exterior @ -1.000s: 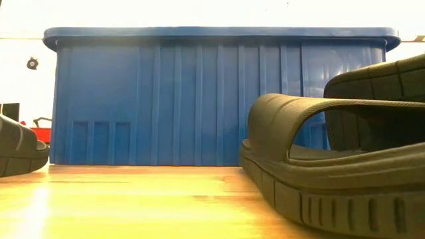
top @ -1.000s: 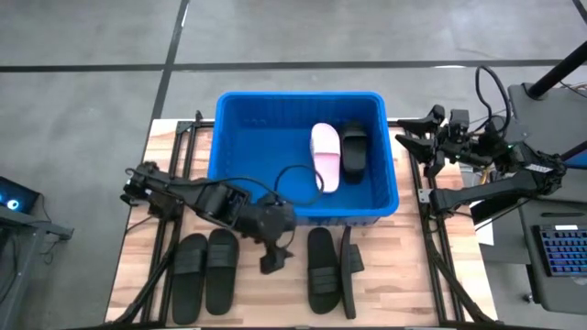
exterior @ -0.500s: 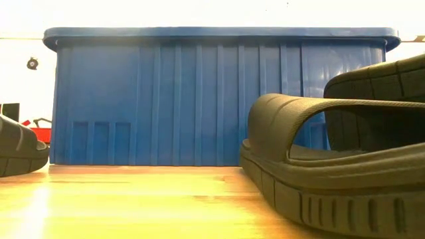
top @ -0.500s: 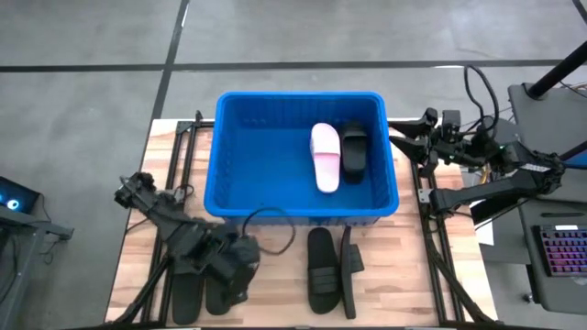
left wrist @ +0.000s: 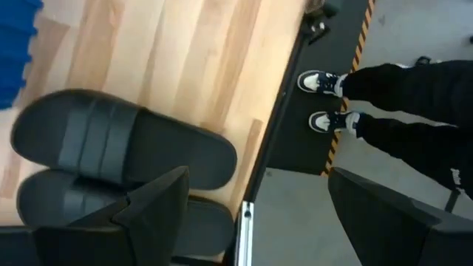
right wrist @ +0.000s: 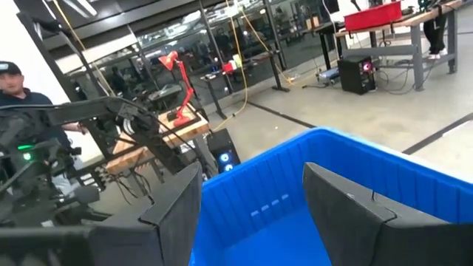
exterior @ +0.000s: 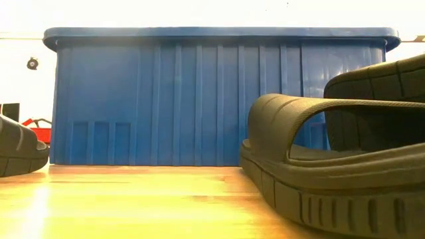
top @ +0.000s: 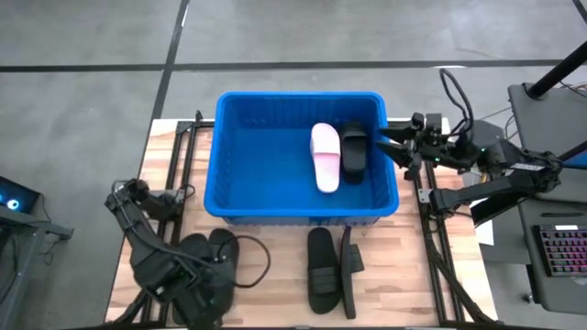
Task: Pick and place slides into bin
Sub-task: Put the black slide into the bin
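The blue bin [top: 229,197] stands at the table's far middle; its ribbed wall fills the low view [exterior: 199,99]. A pale slide [top: 326,158] and a black slide [top: 354,151] lie on its floor. Two black slides [top: 220,249] lie sole-down at the front left, also in the left wrist view [left wrist: 118,144]. Two more [top: 321,270] lie at the front middle, one [top: 348,268] on its edge; they show in the low view [exterior: 312,186]. My left gripper [top: 204,291] [left wrist: 266,222] is open and empty over the front-left pair. My right gripper [top: 390,147] [right wrist: 262,214] is open and empty at the bin's right rim.
A cable [top: 261,252] loops over the table beside the left arm. Bare wood lies between the two pairs of slides. A person's legs and shoes [left wrist: 332,100] stand on the floor past the table's edge. Another person [right wrist: 15,85] and workbenches show in the room behind.
My left gripper has swung from in front of the bin's near wall toward the table's left and near edges, ending over the front-left pair of slides. My right gripper has moved toward the bin's right rim. The slides have stayed where they were.
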